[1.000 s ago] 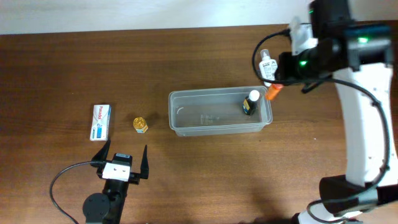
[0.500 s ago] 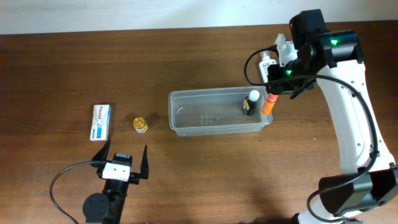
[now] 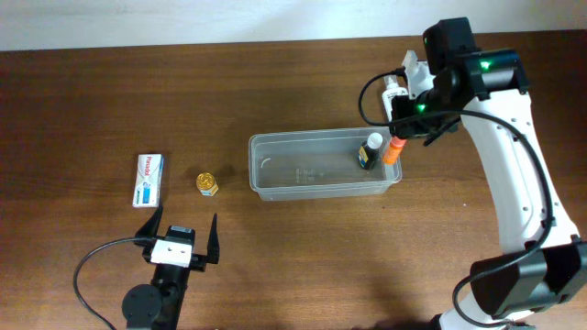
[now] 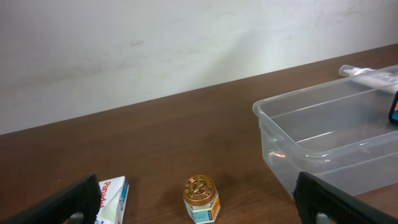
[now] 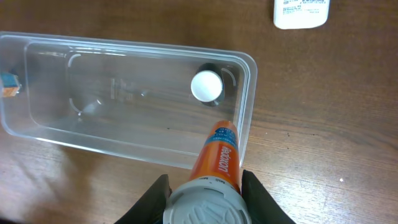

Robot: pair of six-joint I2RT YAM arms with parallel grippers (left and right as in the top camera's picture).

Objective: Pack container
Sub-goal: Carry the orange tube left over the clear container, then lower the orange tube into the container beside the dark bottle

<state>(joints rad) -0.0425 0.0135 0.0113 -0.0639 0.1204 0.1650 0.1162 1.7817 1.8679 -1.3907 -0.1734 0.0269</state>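
Observation:
The container [image 3: 316, 137], a clear shallow tub, stands mid-table with a dark bottle with a white cap [image 3: 370, 150] upright in its right end. My right gripper [image 3: 404, 126] is shut on an orange tube [image 3: 395, 150], which hangs over the container's right rim. In the right wrist view the orange tube [image 5: 219, 154] points down from the right gripper [image 5: 206, 194], its lower end at the container's rim [image 5: 250, 81] beside the white cap [image 5: 206, 86]. My left gripper [image 3: 181, 235] stands open near the front left, holding nothing.
A white bottle [image 3: 394, 92] lies on the table behind the container's right end. A small gold-lidded jar [image 4: 201, 198] and a white box [image 4: 112, 193] sit left of the container, just ahead of the left gripper's fingers [image 4: 69, 203].
The right gripper has moved left and down with the orange tube, from beyond the container's right end to over its right rim. The left arm has not moved.

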